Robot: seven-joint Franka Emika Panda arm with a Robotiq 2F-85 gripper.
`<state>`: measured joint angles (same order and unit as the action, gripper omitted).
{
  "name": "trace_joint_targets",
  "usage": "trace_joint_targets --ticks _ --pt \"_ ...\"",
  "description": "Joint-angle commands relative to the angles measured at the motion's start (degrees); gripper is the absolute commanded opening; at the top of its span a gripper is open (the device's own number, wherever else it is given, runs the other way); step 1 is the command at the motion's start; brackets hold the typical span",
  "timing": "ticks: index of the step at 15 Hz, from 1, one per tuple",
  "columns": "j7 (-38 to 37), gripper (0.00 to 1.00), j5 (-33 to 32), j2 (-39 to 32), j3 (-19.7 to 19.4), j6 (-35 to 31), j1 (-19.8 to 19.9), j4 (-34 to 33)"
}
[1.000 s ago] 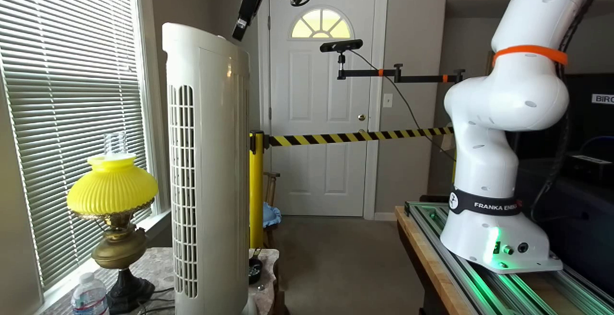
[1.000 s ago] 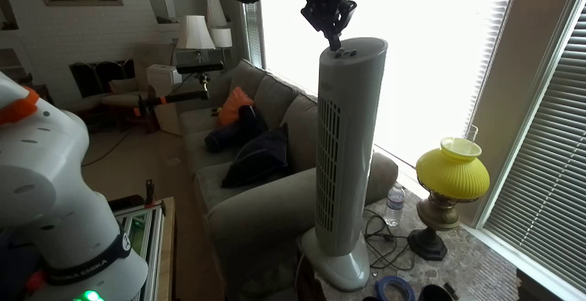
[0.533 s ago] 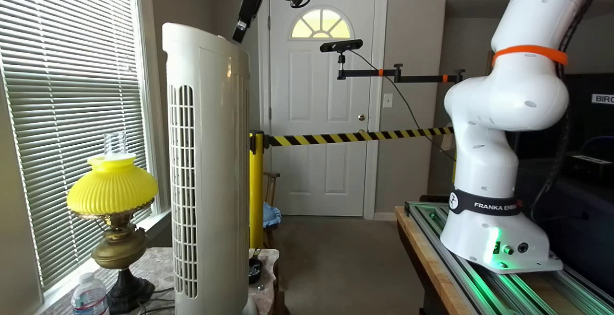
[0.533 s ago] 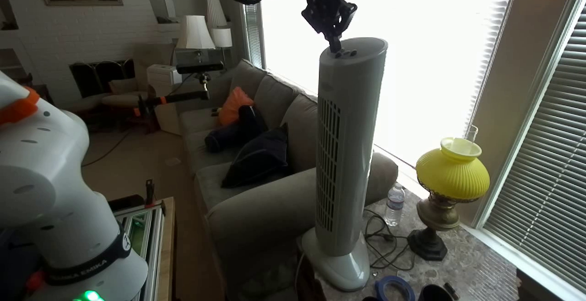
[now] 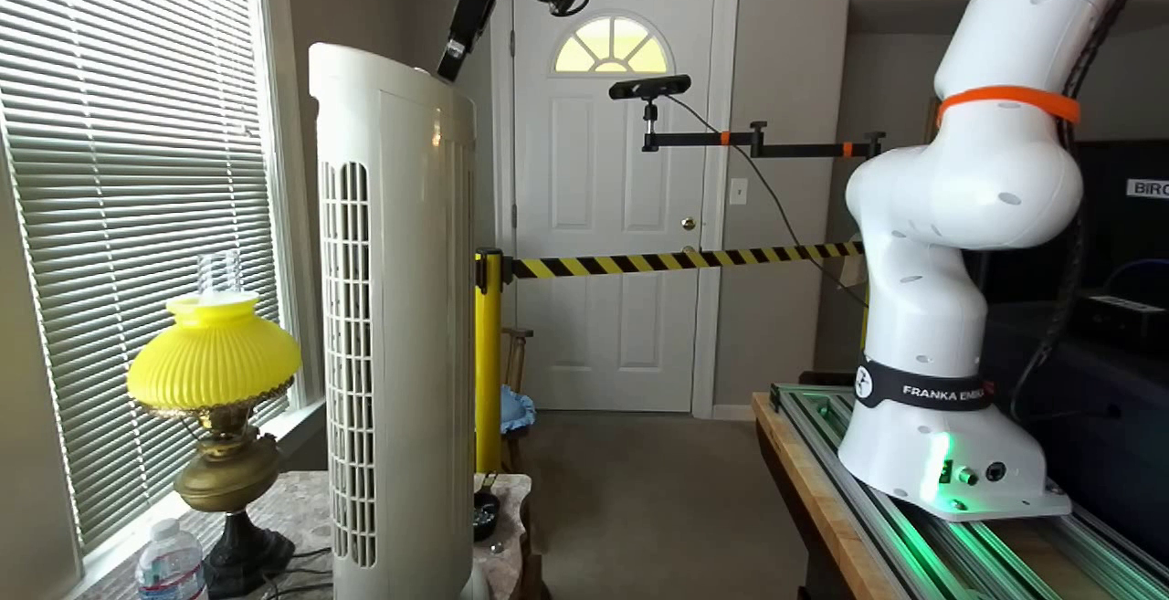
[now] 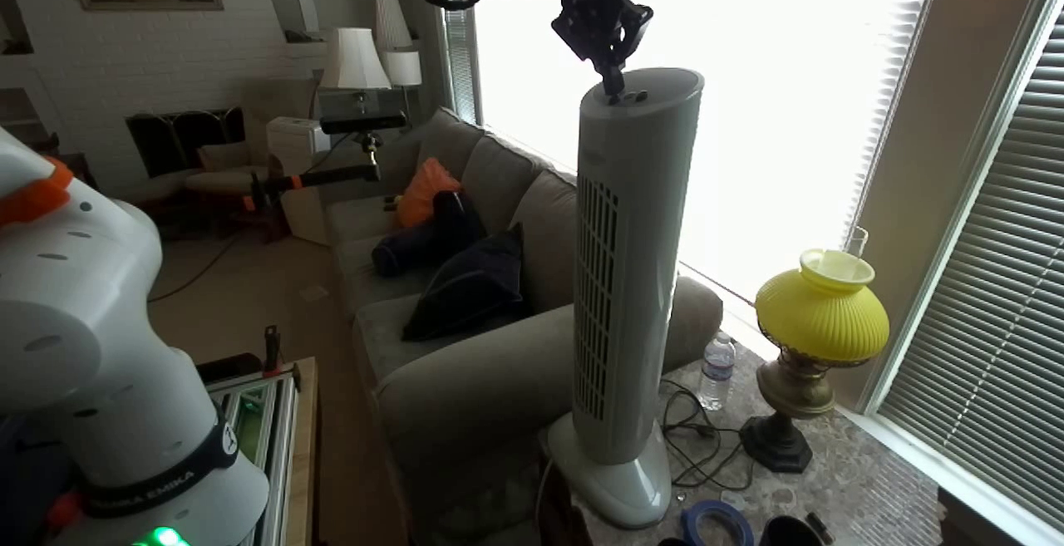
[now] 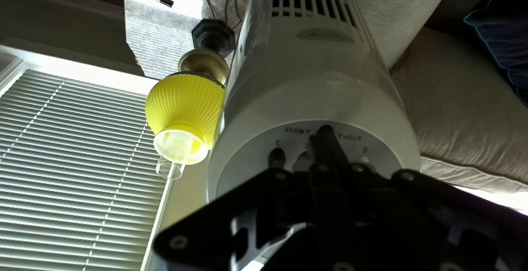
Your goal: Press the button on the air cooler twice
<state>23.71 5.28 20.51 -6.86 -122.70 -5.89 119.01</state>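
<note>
One yellow-shaded lamp (image 7: 185, 102) at left in the wrist view, sharing a mottled worktop (image 7: 156, 40) with the upright white air cooler (image 7: 317, 69) at center, then the hand (image 7: 324, 140), pinched fully closed and empty at the buttons (image 7: 276, 158) on top, impossible to tell if touching, and a grey-beige sofa (image 7: 462, 118) at right.

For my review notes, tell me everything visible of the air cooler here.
The air cooler is a tall off-white tower, apparently glossy plastic, with a slanted, rounded top, a slotted grille down its front and an oval badge above that. It stands upright on a broad base on the stone-patterned table. Its grey top panel carries small buttons and printed markings, including MOVE. The shut end effector has its tip at this panel, apparently over a button; pressed or not, I cannot tell.
</note>
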Motion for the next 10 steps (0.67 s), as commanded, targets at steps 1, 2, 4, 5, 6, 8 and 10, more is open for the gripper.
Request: trace_joint_targets --ticks 1,2,4,5,6,8,10 --pt "1.05 0.0 1.44 -0.39 0.18 -2.18 0.58 0.75" --pt "0.97 0.0 1.36 -0.46 0.24 -2.26 0.6 0.77" --pt "1.14 0.0 1.6 -0.56 0.23 -2.28 0.47 0.88" --pt "1.11 0.0 1.51 -0.66 0.3 -2.28 0.5 0.89" --pt "1.15 0.0 1.57 -0.72 0.32 -2.23 0.47 0.88" --pt "1.11 0.0 1.67 -0.93 0.39 -2.25 0.45 0.87" --pt "1.06 0.0 1.62 -0.98 0.48 -2.32 0.44 0.91"
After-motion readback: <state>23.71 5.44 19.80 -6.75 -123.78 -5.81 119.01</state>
